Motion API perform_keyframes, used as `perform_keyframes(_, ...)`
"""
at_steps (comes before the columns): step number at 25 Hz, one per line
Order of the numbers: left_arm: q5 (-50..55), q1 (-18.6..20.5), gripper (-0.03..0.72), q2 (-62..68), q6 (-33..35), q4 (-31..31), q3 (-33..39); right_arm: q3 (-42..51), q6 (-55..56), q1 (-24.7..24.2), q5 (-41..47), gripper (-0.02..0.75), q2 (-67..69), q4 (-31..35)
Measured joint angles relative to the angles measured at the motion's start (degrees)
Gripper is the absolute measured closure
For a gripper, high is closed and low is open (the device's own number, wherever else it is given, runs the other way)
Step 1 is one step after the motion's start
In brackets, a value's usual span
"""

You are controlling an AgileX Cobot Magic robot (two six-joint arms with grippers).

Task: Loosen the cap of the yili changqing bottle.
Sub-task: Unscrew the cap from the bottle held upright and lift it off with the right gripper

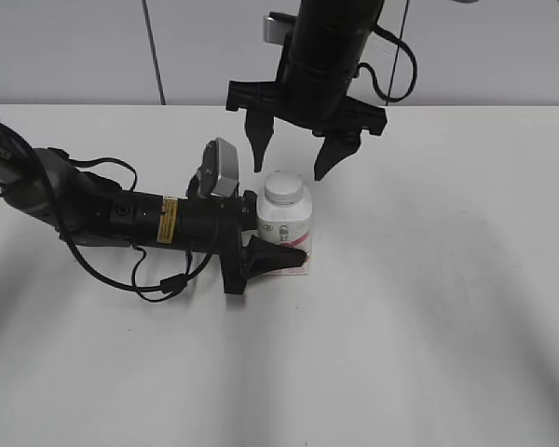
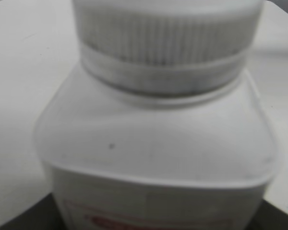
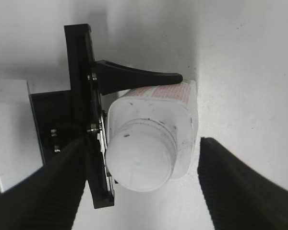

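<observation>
The yili changqing bottle (image 1: pixel 290 223) stands upright on the white table, white with a pink and red label. Its white ribbed cap (image 1: pixel 285 189) sits on the neck. My left gripper (image 1: pixel 278 240) reaches in from the left at table height and is shut on the bottle's body; one finger lies along the front of the label. The left wrist view shows the bottle (image 2: pixel 158 143) and cap (image 2: pixel 165 36) close up and blurred. My right gripper (image 1: pixel 291 170) hangs open just above the cap, one finger on each side, not touching. From above, the right wrist view shows the cap (image 3: pixel 141 160), the bottle (image 3: pixel 182 115) and my right gripper's open fingers (image 3: pixel 143 143).
The white table (image 1: pixel 429 307) carries nothing else in view. The left arm and its cables (image 1: pixel 121 219) lie low across the table's left half. A grey wall stands behind the table's far edge.
</observation>
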Motion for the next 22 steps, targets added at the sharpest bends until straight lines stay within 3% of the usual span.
perform_keyframes(17,0.1,0.0,0.276,0.0,0.0,0.0,0.0,-0.1,-0.1,0.6,0.0,0.172,2.6,1.2)
perform_keyframes(22,0.1,0.0,0.276,0.0,0.0,-0.1,0.0,-0.1,-0.1,0.6,0.0,0.237,2.6,1.1)
